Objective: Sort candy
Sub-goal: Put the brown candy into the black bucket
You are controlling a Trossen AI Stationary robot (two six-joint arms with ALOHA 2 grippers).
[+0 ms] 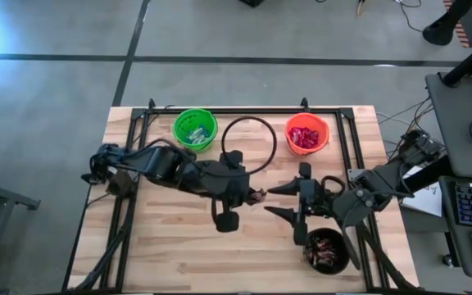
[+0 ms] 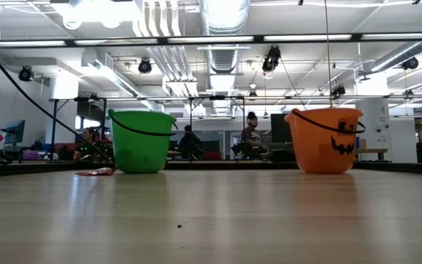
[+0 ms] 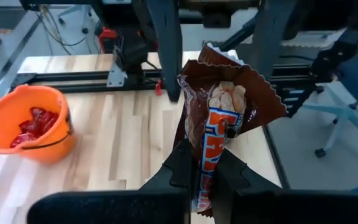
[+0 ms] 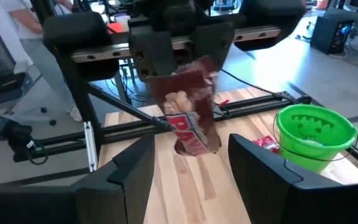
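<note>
Seen from above, two dark robot arms meet over the middle of a wooden table. The left gripper has its fingers pinched together on the lower edge of a dark brown candy bar, holding it upright in the air; its wrapper is sealed and has pale peanuts printed on it. The right gripper faces it from just beside, jaws spread wide with the bar in front of the gap but not touched.

At the table's far edge stand a green bucket holding pale sweets and an orange bucket holding red packets, with a loose black hoop between them. A black bucket near the right arm holds dark brown pieces.

This looks like a handover. To do it well, the right jaws likely need to slide around the bar's free upper part and close firmly before the left lets go. Then the black bucket, matching in colour and closest, seems the right destination.
</note>
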